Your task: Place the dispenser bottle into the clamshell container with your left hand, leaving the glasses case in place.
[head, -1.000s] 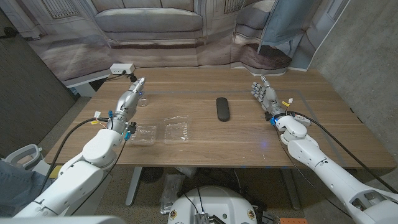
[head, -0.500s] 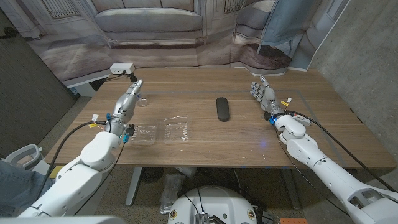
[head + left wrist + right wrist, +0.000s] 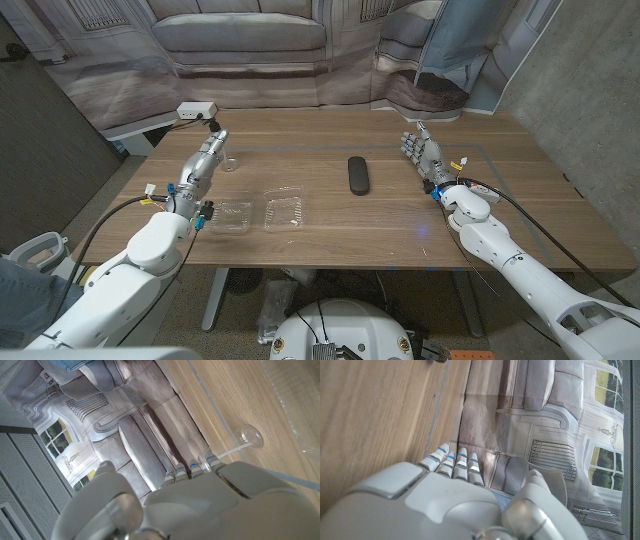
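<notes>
The left hand (image 3: 210, 146) is stretched out over the far left part of the counter (image 3: 330, 228). Its fingers (image 3: 192, 466) are straight and lie side by side, and nothing shows between them, so it looks empty. Just beside its fingertips, toward the middle of the counter, is a small clear object that I take to be the dispenser bottle (image 3: 231, 161). In the left wrist view it appears as a rounded clear bulb with a thin tube running from it, close to the fingertips. It is too small and too transparent to tell whether hand and bottle touch, or which way the bottle's long axis runs. Closer to the robot than the bottle, alongside the left forearm, the clear clamshell container (image 3: 285, 211) lies open, with a second clear piece (image 3: 232, 215) just to its left that may be its lid half. The coming move therefore turns on this: the bottle lies slightly to the inner side of the left fingertips, and once it is held it must be drawn back toward the robot and a little inward to reach the container. The dark glasses case (image 3: 358, 175) lies farther toward the middle, its long axis pointing away from the robot, well apart from that path. The right hand (image 3: 424, 152) waits on the far side of the case, fingers extended and slightly parted, holding nothing, and it is much farther from the bottle than the left.
</notes>
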`<state>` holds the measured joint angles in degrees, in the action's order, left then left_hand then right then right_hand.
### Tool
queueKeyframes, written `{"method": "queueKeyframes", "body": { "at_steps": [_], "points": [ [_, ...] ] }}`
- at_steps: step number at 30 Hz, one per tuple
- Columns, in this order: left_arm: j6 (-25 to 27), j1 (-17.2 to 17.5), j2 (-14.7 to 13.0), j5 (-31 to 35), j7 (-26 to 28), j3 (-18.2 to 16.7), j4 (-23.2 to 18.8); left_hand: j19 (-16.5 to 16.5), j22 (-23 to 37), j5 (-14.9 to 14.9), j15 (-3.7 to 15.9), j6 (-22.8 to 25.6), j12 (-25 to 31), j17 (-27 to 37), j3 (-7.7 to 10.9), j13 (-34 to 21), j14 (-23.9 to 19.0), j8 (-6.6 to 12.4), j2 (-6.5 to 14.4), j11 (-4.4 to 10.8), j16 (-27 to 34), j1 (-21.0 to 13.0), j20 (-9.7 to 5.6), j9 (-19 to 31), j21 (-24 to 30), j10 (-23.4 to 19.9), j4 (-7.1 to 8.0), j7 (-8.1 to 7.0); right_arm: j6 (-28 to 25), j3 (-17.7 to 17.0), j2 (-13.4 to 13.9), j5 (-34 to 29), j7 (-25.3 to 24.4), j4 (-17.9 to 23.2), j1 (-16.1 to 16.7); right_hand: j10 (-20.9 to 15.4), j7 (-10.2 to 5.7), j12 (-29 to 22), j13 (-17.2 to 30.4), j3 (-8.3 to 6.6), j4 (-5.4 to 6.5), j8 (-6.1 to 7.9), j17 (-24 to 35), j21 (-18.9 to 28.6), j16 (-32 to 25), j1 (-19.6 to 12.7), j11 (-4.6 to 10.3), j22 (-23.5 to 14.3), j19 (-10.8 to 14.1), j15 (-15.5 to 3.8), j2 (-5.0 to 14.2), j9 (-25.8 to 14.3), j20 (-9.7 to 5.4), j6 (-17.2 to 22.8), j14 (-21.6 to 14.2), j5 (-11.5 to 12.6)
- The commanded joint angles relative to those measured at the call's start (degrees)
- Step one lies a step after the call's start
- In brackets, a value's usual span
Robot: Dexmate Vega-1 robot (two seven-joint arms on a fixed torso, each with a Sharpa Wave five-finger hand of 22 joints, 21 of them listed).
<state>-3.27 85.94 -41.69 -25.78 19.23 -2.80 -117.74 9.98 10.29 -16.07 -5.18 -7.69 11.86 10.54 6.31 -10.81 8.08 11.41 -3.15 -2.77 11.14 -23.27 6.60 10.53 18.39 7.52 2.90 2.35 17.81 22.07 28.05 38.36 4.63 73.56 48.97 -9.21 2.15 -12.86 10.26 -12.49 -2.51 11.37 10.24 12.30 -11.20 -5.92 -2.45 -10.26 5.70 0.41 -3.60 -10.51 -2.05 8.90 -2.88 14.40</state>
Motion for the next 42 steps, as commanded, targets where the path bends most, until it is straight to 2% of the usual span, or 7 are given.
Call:
{"method": "queueKeyframes", "body": {
  "at_steps": [1, 8, 14, 19, 28, 42],
  "points": [
    [1.41, 3.42, 0.84, 0.96, 1.37, -2.81, -2.24, 1.09, 0.11, 0.19, -0.41, -0.57, -0.14, 0.17, -0.05, -0.19, 0.18, -0.35, -0.54, -0.35, 0.06, -0.36, 0.58, 0.27, 0.00, 0.26, -0.09, -0.16, -0.03, 0.10, 0.05, 0.02, -0.07, 0.27, 0.33, -0.30, 0.06, 0.03, 0.21, 0.25, -0.20, 0.24, 0.26, -0.12, 0.06, -0.24, 0.23, -0.23, 0.46, 0.08, 0.31, -0.22, -1.39, 0.60, -0.55, -0.12],
    [-0.18, 5.68, 2.23, 2.40, 1.36, -4.68, -2.87, 0.74, 0.16, 0.19, 0.38, 0.04, 0.00, 0.19, -0.20, -0.22, -0.09, -0.06, -0.72, -0.28, 0.14, -0.70, 0.15, 0.30, -0.09, 0.00, -0.30, -0.18, 0.08, 0.49, -0.25, -0.23, 0.06, 0.34, 0.18, -0.35, 0.03, 0.05, 0.21, 0.28, -0.23, 0.22, 0.27, -0.15, 0.09, -0.27, 0.25, -0.24, 0.50, 0.16, 0.34, -0.22, -1.36, 0.65, -0.60, -0.15],
    [-1.80, 7.12, 3.93, 3.29, 1.19, -6.01, -2.97, 0.81, 0.16, 0.17, 0.82, 0.47, 0.09, 0.20, -0.28, -0.24, -0.11, 0.11, -0.79, -0.21, 0.12, -1.04, -1.26, 0.33, -0.35, -0.17, -0.48, -0.22, -0.04, 0.66, -0.28, -0.35, 0.01, 0.49, 0.23, -0.37, 0.00, 0.09, 0.21, 0.33, -0.25, 0.17, 0.28, -0.19, 0.13, -0.27, 0.25, -0.24, 0.53, 0.26, 0.36, -0.22, -1.36, 0.60, -0.61, -0.18],
    [-3.62, 7.67, 5.32, 3.70, 0.57, -6.85, -2.46, -0.04, 0.12, 0.12, 1.14, 0.96, 0.22, 0.20, -0.41, -0.27, -0.39, 0.23, -0.70, -0.20, 0.15, -1.73, -4.93, 0.36, -0.59, -0.50, -0.79, 0.63, -0.12, 0.71, -0.10, -0.47, 0.03, 0.70, 0.25, -0.42, 0.04, 0.11, 0.21, 0.37, -0.26, 0.15, 0.29, -0.21, 0.15, -0.26, 0.14, -0.24, 0.56, 0.27, 0.38, -0.23, -1.34, 0.60, -0.63, -0.21],
    [-4.39, 7.64, 7.15, 3.86, 0.22, -8.12, -1.70, -0.27, 0.11, 0.10, 1.22, 0.99, 0.27, 0.20, -0.45, -0.27, -0.49, 0.21, -0.62, -0.13, 0.15, -1.93, -5.21, 0.37, -0.71, -0.67, -0.86, 1.06, -0.40, 0.75, -0.06, -0.30, 0.24, 0.76, 0.15, -0.38, 0.05, 0.17, 0.22, 0.42, -0.28, 0.11, 0.30, -0.24, 0.18, -0.28, 0.09, -0.25, 0.60, 0.30, 0.43, -0.23, -1.33, 0.59, -0.66, -0.24],
    [-0.63, 3.90, 5.91, 2.02, -1.76, -8.75, -0.06, -0.17, 0.09, 0.05, 1.43, 1.20, 0.28, 0.20, -0.50, -0.27, -0.56, 0.26, -0.55, 0.20, 0.14, -2.16, -5.18, 0.38, -0.98, -0.75, -0.95, 0.90, -0.04, 0.93, -0.77, -0.13, 0.95, -0.55, -0.81, -0.38, 0.04, 0.23, 0.22, 0.50, -0.31, 0.08, 0.32, -0.30, 0.18, -0.28, 0.14, -0.25, 0.63, 0.30, 0.46, -0.23, -1.29, 0.60, -0.78, -0.29]
  ]
}}
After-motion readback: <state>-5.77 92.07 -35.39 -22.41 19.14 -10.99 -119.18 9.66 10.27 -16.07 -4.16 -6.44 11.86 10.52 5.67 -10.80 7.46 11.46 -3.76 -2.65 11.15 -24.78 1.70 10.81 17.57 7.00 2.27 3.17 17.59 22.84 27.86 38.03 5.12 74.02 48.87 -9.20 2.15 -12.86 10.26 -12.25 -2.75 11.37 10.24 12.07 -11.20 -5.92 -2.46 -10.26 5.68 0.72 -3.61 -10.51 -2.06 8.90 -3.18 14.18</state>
